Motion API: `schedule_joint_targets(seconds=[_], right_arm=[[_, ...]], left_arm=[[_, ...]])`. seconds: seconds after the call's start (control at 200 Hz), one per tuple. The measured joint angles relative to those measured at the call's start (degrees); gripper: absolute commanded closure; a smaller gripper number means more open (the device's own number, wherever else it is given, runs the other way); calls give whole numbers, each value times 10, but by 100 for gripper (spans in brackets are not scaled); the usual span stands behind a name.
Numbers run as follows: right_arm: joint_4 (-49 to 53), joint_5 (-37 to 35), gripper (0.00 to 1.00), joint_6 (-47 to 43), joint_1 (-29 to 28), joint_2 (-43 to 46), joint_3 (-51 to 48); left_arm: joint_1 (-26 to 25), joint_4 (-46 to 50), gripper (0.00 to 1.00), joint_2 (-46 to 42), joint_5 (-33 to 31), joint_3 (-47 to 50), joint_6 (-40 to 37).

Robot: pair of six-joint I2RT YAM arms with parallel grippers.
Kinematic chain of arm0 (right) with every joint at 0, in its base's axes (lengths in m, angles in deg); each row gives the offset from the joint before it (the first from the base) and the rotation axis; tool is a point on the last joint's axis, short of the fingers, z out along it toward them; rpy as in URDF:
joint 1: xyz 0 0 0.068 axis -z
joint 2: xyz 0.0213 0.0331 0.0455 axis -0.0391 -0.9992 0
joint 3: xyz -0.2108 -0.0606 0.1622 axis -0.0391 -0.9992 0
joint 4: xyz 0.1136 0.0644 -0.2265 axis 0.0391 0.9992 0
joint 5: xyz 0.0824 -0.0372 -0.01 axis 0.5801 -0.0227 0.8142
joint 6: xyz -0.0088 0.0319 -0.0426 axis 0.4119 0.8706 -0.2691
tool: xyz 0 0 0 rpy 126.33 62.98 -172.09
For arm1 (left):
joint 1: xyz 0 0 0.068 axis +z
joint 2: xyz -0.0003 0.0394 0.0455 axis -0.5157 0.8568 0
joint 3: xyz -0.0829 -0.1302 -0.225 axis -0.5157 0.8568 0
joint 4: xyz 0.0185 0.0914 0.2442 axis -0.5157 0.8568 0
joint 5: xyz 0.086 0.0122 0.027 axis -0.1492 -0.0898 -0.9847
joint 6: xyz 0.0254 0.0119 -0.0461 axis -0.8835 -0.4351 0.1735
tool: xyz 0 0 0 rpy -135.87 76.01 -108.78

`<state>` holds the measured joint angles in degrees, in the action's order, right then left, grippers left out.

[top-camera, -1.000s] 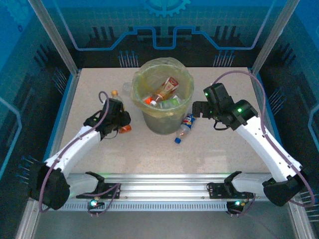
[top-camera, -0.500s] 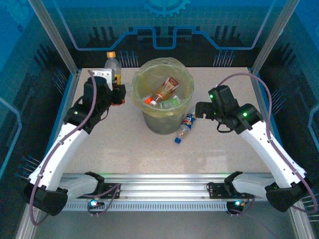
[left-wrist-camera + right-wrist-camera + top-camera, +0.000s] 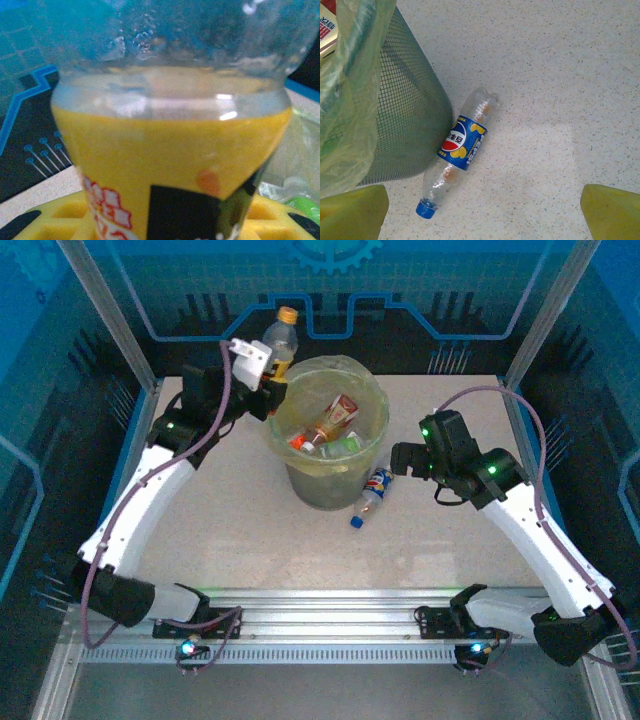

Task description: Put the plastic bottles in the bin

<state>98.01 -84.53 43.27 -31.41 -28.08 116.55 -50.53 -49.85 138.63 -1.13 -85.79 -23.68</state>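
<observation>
the left arm [image 3: 150, 490] reaches up toward 12 o'clock, and the left fingers [image 3: 60, 222] are closed on a plastic bottle [image 3: 282, 343] with an orange cap, held upright in the air at about 10 o'clock of the bin [image 3: 318, 490], just outside its rim. in the left wrist view the held bottle [image 3: 170, 150] is clear and has a yellow-orange label with red-and-white lettering low on its side, with the yellow pads pressed against it.

the bin stands mid-worktop [image 3: 250, 530] with a yellow-green liner [image 3: 345, 100] over its rim. several bottles lie inside, among them a brown one with a red-and-white label [image 3: 337, 416].

a clear bottle with a blue-red label [image 3: 465, 142] lies on its side on the worktop at 5 o'clock of the bin, just beside the meshed wall [image 3: 405, 100], its blue cap [image 3: 425, 210] pointing to 7 o'clock in the top view.

the right fingers [image 3: 612, 212] are spread wide and empty, hovering at 3 o'clock of the bin, above and near the lying bottle.
</observation>
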Motion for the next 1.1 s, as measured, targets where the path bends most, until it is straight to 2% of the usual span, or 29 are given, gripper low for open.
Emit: schedule_joint_targets(seconds=[0.355,0.785,0.92,1.101], right_arm=[[0,1,0,4,1,10,0],[1,1,0,6,4,25,0],[1,1,0,6,4,28,0],[2,1,0,6,4,28,0]], left_arm=[[-35,18,57,92,4,-49,-137],[-66,58,52,163,-61,-71,-235],[-69,63,45,174,-83,-74,-254],[-79,66,28,194,-114,-80,-280]])
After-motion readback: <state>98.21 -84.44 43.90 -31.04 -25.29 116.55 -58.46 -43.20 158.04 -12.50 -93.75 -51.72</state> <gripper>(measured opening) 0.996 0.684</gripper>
